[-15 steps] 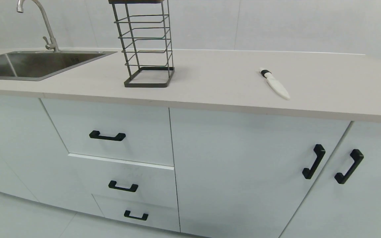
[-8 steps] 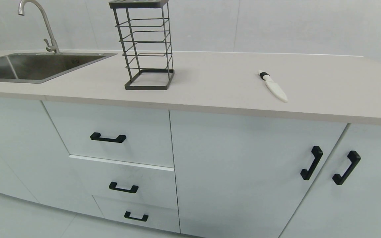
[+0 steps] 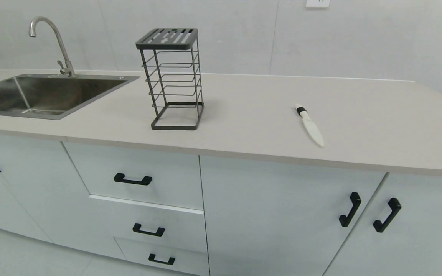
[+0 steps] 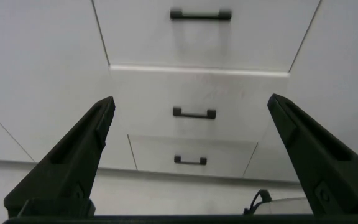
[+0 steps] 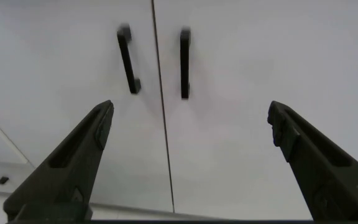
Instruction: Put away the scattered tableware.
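A white knife with a black band [image 3: 309, 125] lies flat on the beige countertop [image 3: 244, 115], right of centre. A black wire rack with a slotted top [image 3: 172, 79] stands upright on the counter to the knife's left. My left gripper [image 4: 191, 102] is open, low in front of the drawer fronts [image 4: 194, 93], nothing between its fingers. My right gripper [image 5: 191, 106] is open too, facing two cabinet doors with black handles [image 5: 157, 62], holding nothing.
A steel sink [image 3: 40, 94] with a curved tap [image 3: 54, 46] is set into the counter at the left. Below the counter are three stacked drawers [image 3: 144, 207] and cabinet doors with black handles [image 3: 368, 211]. The counter between rack and knife is bare.
The head camera has tilted up, so the whole scene sits lower in view and the rack's top now shows. The knife and rack have not moved on the counter.
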